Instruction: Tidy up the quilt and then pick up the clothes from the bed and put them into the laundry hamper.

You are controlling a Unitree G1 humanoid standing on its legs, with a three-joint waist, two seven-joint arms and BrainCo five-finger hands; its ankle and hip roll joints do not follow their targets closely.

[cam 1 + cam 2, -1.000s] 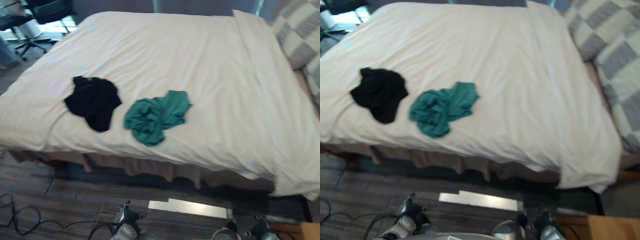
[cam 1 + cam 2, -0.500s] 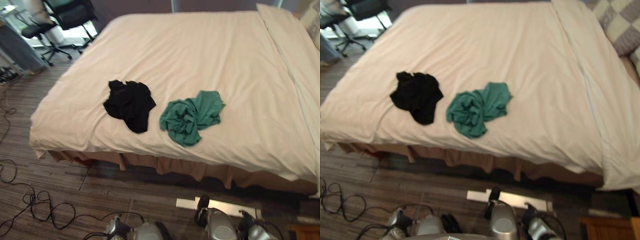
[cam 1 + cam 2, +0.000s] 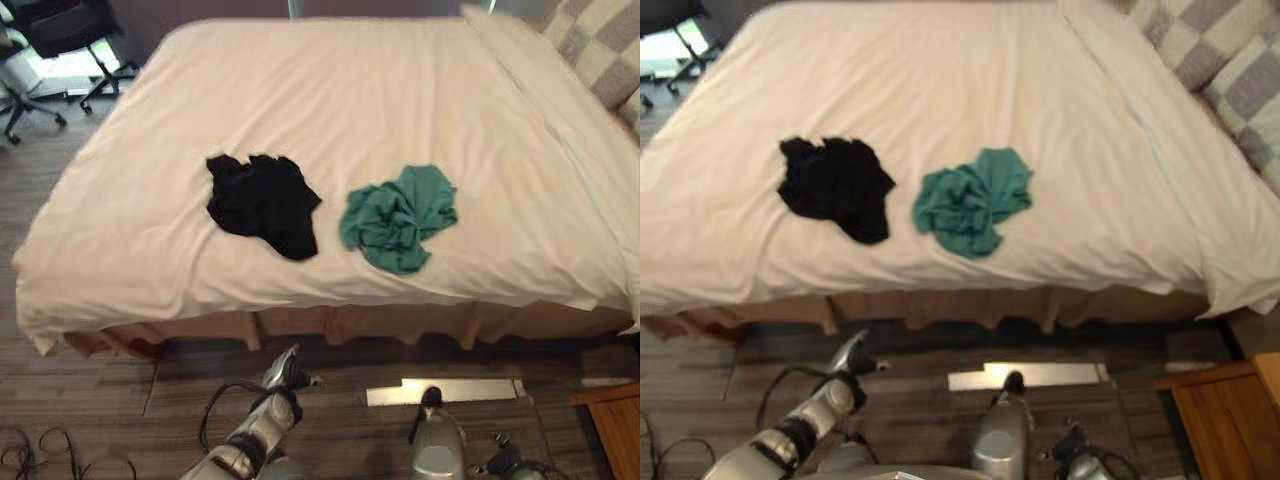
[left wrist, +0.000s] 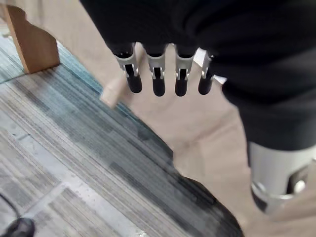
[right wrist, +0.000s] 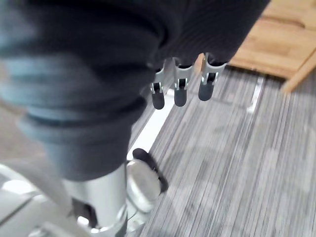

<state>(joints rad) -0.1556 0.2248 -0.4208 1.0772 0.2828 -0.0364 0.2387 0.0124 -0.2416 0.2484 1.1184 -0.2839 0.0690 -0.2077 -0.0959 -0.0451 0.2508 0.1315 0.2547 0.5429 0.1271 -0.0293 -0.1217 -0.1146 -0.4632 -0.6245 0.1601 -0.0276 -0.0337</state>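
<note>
While both hands, left (image 4: 163, 74) and right (image 5: 180, 81), are hanging low with straight, empty fingers, the black (image 3: 262, 200) and green clothes (image 3: 398, 216) are lying side by side near the quilt's (image 3: 330, 90) near edge, so a reach risks dragging it askew.

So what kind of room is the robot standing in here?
Most likely a bedroom, though with an office touch. A large bed under a cream quilt takes up most of the view, checked pillows lie at its head, and two garments, black and green, lie on it. An office chair stands beyond it.

legible text, labels, numbers, signs: none (quilt (image 3: 330, 110), black garment (image 3: 262, 200) and green garment (image 3: 398, 215) all unmarked).
</note>
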